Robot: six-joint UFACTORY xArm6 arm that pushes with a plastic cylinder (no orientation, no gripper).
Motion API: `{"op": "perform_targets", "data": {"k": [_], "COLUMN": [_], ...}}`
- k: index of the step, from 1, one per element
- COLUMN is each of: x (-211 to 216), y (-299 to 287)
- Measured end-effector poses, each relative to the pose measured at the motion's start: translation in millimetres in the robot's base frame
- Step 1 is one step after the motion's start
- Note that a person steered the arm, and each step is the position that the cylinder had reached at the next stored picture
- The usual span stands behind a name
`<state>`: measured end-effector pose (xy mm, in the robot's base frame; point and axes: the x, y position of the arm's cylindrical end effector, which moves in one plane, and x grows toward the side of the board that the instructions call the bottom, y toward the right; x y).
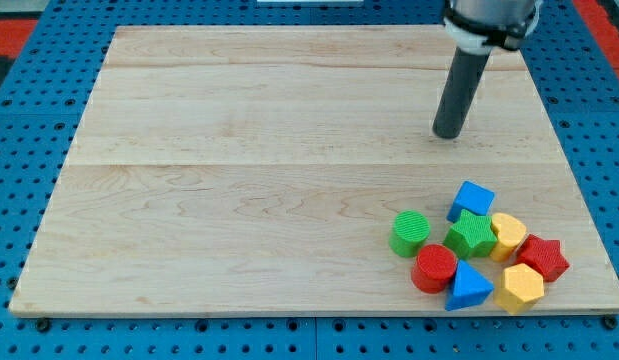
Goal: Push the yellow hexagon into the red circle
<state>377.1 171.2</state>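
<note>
The yellow hexagon [520, 288] lies near the board's bottom right corner. The red circle [434, 268] is a short cylinder to its left, with a blue triangle [468, 288] between them, touching both. My tip [448, 135] rests on the board well above the cluster, toward the view's top right, apart from every block.
A green circle [410, 233], a green star [471, 236], a blue block [473, 200], a second yellow block [508, 235] and a red star [543, 258] crowd the same cluster. The wooden board [239, 200] lies on a blue pegboard; its right edge is close to the cluster.
</note>
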Motion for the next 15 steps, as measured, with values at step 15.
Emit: {"op": "perform_targets", "data": {"k": [15], "x": [227], "y": [-12]}}
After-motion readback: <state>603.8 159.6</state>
